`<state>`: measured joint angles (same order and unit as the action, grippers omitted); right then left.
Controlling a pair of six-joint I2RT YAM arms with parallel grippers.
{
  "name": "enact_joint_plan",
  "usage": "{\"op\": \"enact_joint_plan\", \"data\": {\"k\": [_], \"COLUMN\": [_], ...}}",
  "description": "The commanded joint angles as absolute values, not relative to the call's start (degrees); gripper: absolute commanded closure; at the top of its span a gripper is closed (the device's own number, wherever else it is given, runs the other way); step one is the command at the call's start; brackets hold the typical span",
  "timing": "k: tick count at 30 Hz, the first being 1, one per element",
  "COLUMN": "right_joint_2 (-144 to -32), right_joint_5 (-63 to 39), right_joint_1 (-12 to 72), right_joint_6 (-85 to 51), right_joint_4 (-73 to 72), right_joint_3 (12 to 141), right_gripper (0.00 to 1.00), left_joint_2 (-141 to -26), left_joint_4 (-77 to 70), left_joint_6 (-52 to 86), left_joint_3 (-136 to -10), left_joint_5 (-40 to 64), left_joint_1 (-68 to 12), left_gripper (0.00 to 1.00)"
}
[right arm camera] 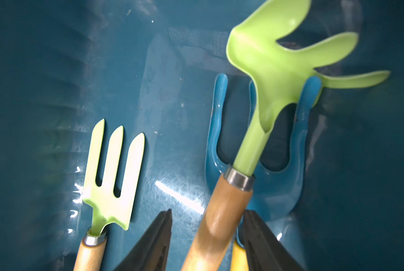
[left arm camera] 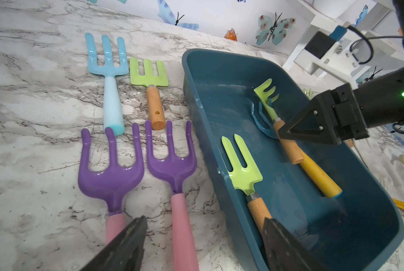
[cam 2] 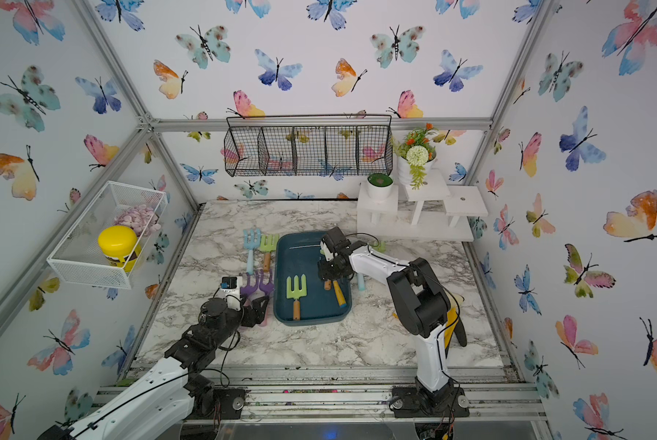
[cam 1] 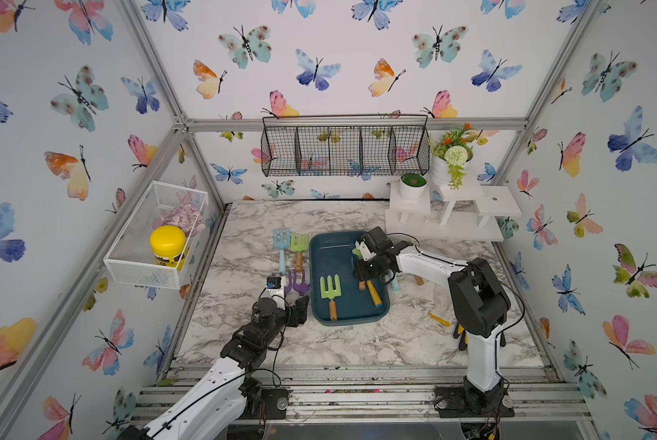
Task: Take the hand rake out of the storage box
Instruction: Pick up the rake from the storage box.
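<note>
The storage box (cam 1: 334, 259) (left arm camera: 219, 93) is a dark teal tray in the middle of the marble table. Inside lies a green hand rake (left arm camera: 265, 90) (right arm camera: 273, 65) with a wooden handle, its head resting over a blue rake (right arm camera: 276, 187) with a yellow handle (cam 1: 374, 295). A flat green fork (cam 1: 330, 291) (right arm camera: 113, 176) lies beside them. My right gripper (cam 1: 360, 275) (right arm camera: 208, 223) reaches down into the box. Its jaws straddle the green rake's wooden handle, one finger (right arm camera: 254, 234) against it and a gap at the other. My left gripper (cam 1: 298, 308) (left arm camera: 205, 234) hangs open over a pink handle (left arm camera: 184, 234), just outside the box's left wall.
Left of the box lie a light blue fork (cam 1: 281, 244), a green fork (cam 1: 299, 245) and two purple rakes (cam 1: 298, 284). More tool handles (cam 1: 394, 285) and a yellow item (cam 1: 439, 319) lie right of it. A white plant stand (cam 1: 452, 213) fills the back right.
</note>
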<state>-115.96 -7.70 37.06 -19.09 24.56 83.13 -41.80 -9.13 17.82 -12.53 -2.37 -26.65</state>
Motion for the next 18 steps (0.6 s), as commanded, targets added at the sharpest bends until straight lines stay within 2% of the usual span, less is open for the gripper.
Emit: {"op": "enact_joint_plan", "data": {"k": [1, 8, 18], "right_joint_2": [-118.5, -120.3, -119.4], "right_joint_5": [-6.3, -4.8, -2.5], "right_joint_1": [36.8, 36.8, 36.9], "right_joint_6": [-19.7, -21.0, -22.1], "right_joint_4": [25.8, 25.8, 25.5], "right_joint_3": [84.8, 85.6, 84.9], "right_gripper": [0.47, 0.51, 0.67], "left_joint_2": [-41.7, -42.4, -43.1], "left_joint_4": [-10.4, -10.3, -10.3], "left_joint_6": [17.8, 18.0, 18.1], "left_joint_3": [-13.3, -13.5, -13.7], "left_joint_5": [-2.9, -3.4, -3.3], "left_joint_1": [-26.9, -26.9, -26.8], "left_gripper": [0.17, 0.17, 0.18]}}
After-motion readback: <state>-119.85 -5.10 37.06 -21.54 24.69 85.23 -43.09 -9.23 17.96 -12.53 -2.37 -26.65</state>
